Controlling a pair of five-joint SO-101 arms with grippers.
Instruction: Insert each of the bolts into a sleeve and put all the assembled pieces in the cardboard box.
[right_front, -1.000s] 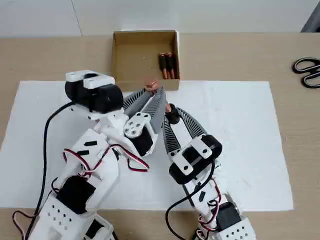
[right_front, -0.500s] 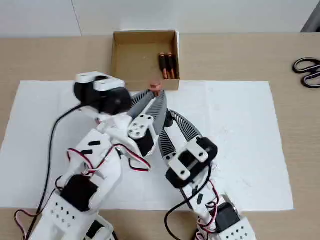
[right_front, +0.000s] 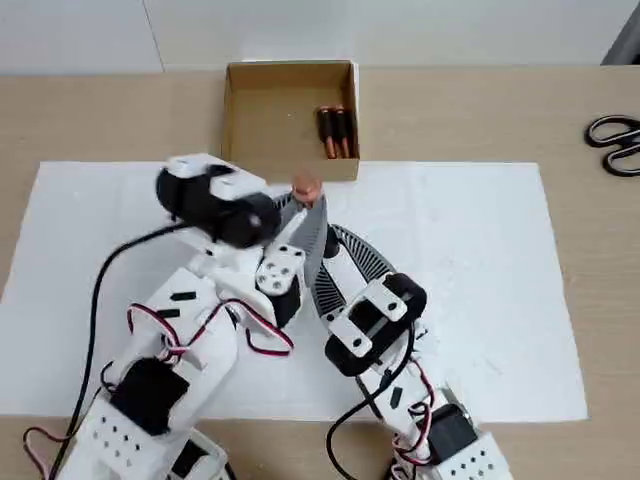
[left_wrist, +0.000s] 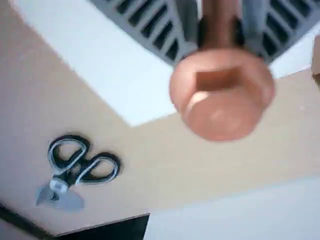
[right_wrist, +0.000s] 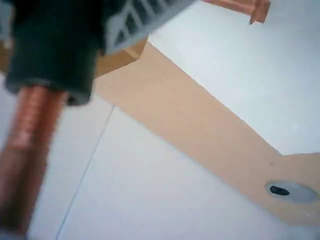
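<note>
Bolt: copper, flanged hex head. It is held off the surface over the far edge of the paper sheet, just short of the near wall of the cardboard box. In the left wrist view the head fills the foreground, and the shank runs back between grey ribbed fingers.

Left gripper: clamped on the bolt shank just below the head.

Sleeve: black and cylindrical, seen close in the right wrist view. A threaded copper shank enters one end of it, and a ribbed finger lies against its side.

Right gripper: closed around the sleeve, its curved fingers crossing just under the left gripper's tips near the middle of the sheet's far half.

Assembled pieces: two lie side by side, touching, against the box's right wall with their black ends toward the far wall.

Cardboard box: open-topped, at the far edge of the tabletop, its near wall meeting the sheet's far edge.

Scissors: black-handled, at the right edge of the tabletop, well apart from both arms.
</note>
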